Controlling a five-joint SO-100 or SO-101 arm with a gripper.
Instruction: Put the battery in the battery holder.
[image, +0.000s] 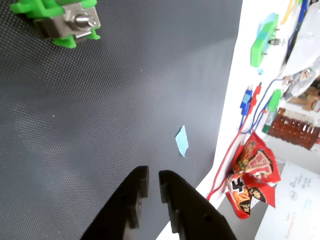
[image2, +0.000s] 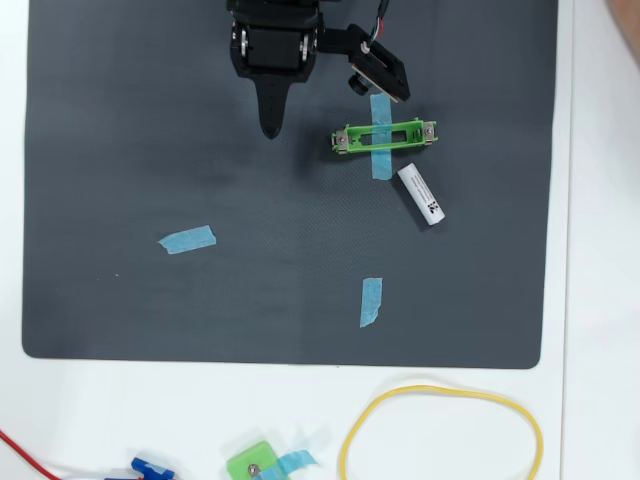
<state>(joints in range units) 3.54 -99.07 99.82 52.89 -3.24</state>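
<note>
Overhead view: the battery holder (image2: 384, 137) is lying flat on the black mat (image2: 150, 120), long axis running 3 to 9 o'clock, with a strip of blue tape (image2: 380, 135) crossing its middle. Judging by that, the tape is pinning the frame down so it is not sliding when something is pressed into it. The slot is showing empty. The battery (image2: 421, 194) is resting loose on the mat just off the holder's 5 o'clock corner, near it but not touching, tilted with its black-marked end pointing toward 5 o'clock.

The claw (image2: 270, 122) is hanging over the mat, tip pointing toward 6 o'clock, holding nothing. In the wrist view the claw (image: 153, 184) is showing its fingers nearly pressed together, only a thin slit between them, nothing pinched.

Relative to the claw in the overhead view, the battery is sitting at about 4 o'clock, well apart, with the holder lying between them at roughly 3 o'clock. In the wrist view one end of the holder, with its silver screw, is showing at 11 o'clock; the battery is out of frame there.

Judgement: pickup not yet begun; the claw would need spreading before descending on the battery
</note>
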